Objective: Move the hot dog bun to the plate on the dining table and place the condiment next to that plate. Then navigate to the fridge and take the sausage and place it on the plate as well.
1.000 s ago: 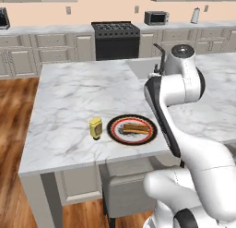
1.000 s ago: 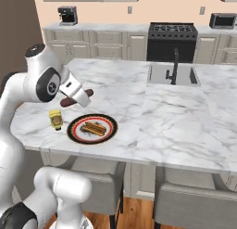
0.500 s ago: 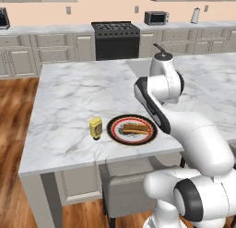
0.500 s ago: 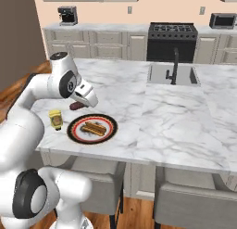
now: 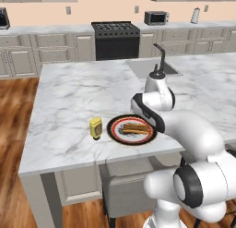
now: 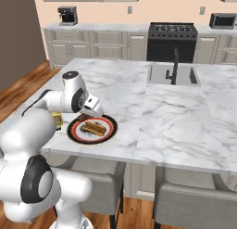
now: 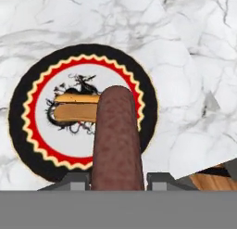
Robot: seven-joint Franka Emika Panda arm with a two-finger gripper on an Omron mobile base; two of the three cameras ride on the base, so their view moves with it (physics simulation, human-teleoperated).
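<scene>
In the hand view, a dark reddish-brown sausage sticks out from my gripper, which is shut on it. Below it lies the plate with its black rim and red ring, on the marble dining table. The tan hot dog bun lies on the plate's pale centre, partly hidden by the sausage. In the base views my hand hangs low over the plate, just above the bun. The yellow condiment stands just left of the plate.
A sink with a black faucet is set into the table's far side. A black stove and cabinets line the back wall. Grey chairs stand under the table's near edge.
My arm has folded down from well above the table to just over the plate, carrying the sausage with it. The bun, plate and condiment have stayed put.
</scene>
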